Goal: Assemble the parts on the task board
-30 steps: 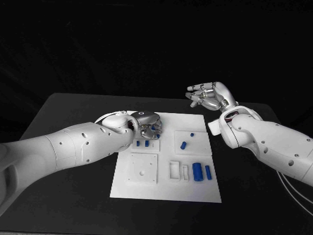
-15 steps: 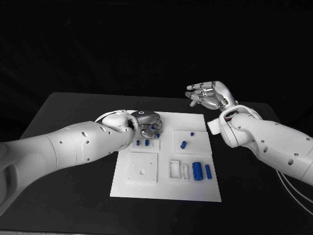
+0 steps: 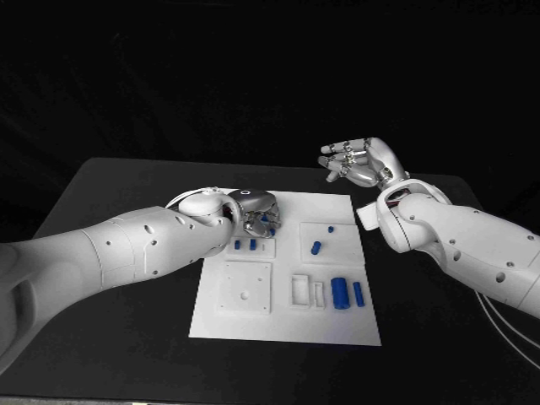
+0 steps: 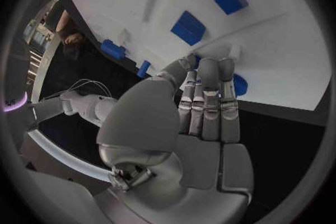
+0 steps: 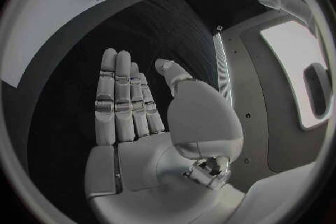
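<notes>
Left hand, silver and glossy, sits low over the far-left corner of the flat white task board, fingers closed round a small blue part. Right hand hovers beyond the board, fingers loosely apart, empty. Little has shifted since a second ago; blue cylinders lie beside the empty recesses.

Hidden under the left hand: the far left corner of the task board, plus most of a blue part peeking out between the fingers; impossible to tell whether held or merely touched. Covered likewise in the left wrist view by fingers: part of a blue piece. Too small to make out: shapes of the blue parts toward the board's far right corner.
</notes>
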Tool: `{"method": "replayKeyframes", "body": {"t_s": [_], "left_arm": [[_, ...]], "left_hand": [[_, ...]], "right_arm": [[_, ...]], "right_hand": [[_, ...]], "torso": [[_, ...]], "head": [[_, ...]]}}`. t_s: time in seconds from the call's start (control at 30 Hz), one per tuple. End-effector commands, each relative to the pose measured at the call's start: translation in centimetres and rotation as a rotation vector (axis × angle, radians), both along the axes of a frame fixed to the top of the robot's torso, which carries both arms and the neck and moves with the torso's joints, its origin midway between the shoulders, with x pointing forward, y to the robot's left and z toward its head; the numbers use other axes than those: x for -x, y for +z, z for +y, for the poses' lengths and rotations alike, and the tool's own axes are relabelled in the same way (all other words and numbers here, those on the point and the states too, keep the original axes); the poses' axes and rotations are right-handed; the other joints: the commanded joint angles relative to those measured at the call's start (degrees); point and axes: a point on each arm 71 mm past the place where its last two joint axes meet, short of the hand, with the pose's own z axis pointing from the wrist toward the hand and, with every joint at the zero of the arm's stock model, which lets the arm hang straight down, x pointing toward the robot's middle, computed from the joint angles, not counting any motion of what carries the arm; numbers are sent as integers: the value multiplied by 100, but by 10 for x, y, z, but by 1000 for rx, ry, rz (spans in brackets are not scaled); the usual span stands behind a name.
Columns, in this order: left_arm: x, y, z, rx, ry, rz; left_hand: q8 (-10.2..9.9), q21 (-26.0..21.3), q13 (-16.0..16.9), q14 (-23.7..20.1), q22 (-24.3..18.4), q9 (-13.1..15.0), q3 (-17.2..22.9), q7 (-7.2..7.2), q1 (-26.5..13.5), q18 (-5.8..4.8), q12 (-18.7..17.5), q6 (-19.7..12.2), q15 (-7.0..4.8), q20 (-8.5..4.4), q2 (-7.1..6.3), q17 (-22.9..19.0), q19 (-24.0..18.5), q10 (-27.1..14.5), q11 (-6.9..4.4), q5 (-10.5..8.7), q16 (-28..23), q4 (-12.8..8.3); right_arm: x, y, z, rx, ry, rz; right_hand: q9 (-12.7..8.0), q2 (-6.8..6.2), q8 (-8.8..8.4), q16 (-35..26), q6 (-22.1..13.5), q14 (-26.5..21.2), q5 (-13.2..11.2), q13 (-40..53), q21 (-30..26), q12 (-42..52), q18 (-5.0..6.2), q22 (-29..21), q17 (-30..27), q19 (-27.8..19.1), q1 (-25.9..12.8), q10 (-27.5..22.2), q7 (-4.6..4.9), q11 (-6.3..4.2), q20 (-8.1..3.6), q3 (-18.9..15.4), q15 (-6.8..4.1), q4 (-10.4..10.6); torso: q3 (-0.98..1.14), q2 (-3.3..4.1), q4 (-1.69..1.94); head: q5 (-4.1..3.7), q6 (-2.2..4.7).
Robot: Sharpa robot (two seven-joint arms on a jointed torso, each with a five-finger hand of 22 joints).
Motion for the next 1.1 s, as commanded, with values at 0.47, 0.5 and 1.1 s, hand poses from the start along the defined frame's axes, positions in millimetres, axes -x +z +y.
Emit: {"method": "replayKeyframes", "body": {"t_s": [0.47, 0.5, 1.1], "left_arm": [[7, -17, -2, -153, -28, 26], [7, -17, -2, -157, -28, 24], [5, -14, 2, -160, -9, -20]], "left_hand": [[-24, 74, -1, -11, 102, -4, -34, 50, -25, 3, -22, 165, 17, 20, 13, -91, 22, 337, -58, -89, 208, 26], [-24, 75, -2, -9, 102, -4, -36, 52, -24, 3, -22, 171, 18, 20, 14, -91, 22, 345, -58, -91, 211, 26], [-19, 186, 2, 125, 118, -1, 19, 103, 135, 96, -10, 274, 33, 31, 86, -130, 131, 562, -71, -70, 339, -39]], "right_arm": [[1, 1, 3, -2, 16, -5], [1, 1, 3, -2, 17, -5], [0, 0, 3, -2, 16, -4]], "right_hand": [[-7, 11, -27, -29, 8, 21, 24, -6, 36, -14, -9, -20, -5, 37, -60, -45, 32, -13, 20, 28, 12, -4], [-7, 11, -26, -32, 19, 18, 28, -6, 39, -13, -10, -42, -5, 40, -66, -47, 29, -13, 21, 35, 13, -5], [-7, 11, -26, -32, 19, 18, 28, -6, 39, -13, -10, -42, -5, 40, -66, -47, 29, -13, 21, 35, 13, -5]], "torso": [[1, -6, 3], [1, -6, 3], [-4, -6, 12]], "head": [[-1, -32], [-1, -32], [-11, -18]]}}
